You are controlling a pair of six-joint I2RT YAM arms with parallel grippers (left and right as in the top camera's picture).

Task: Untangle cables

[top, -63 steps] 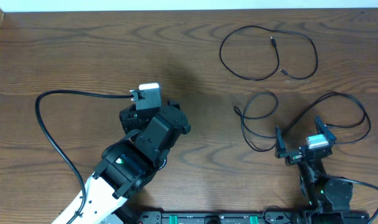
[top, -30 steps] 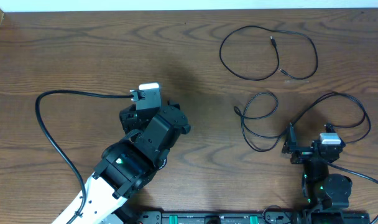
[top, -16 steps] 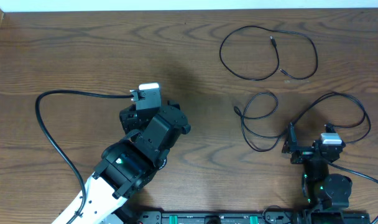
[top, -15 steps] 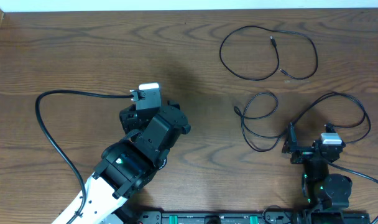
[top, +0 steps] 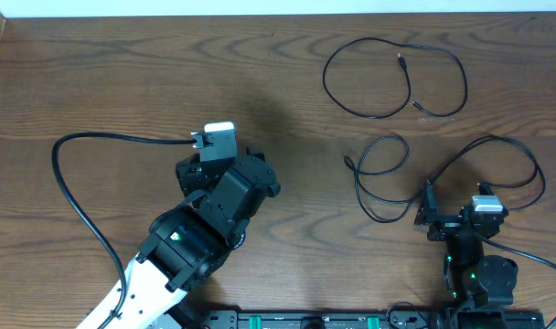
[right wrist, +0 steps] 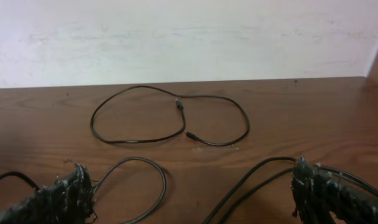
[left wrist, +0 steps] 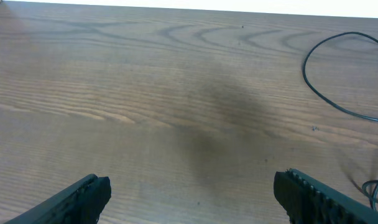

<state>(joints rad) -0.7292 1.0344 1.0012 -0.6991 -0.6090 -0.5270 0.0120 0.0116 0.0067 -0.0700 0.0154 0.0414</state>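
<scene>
Left hand (left wrist: 192, 188) and right hand (right wrist: 192, 186) both spread wide, empty. On the wooden desk (top: 122, 73), far black cable (top: 325, 80) lies looped. Near black cable (top: 388, 136) sprawls around the right hand.

The left arm (top: 214, 210) is black with a white lower link (top: 143, 291) and thick black wire (top: 132, 138). The right end effector (right wrist: 192, 196) has rough black fingers (right wrist: 68, 194).

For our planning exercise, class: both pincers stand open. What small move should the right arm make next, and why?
Probably lower the open right pincer onto the near black cable and close: its strands lie right beneath the opening, it crosses itself, and nothing is held.
</scene>
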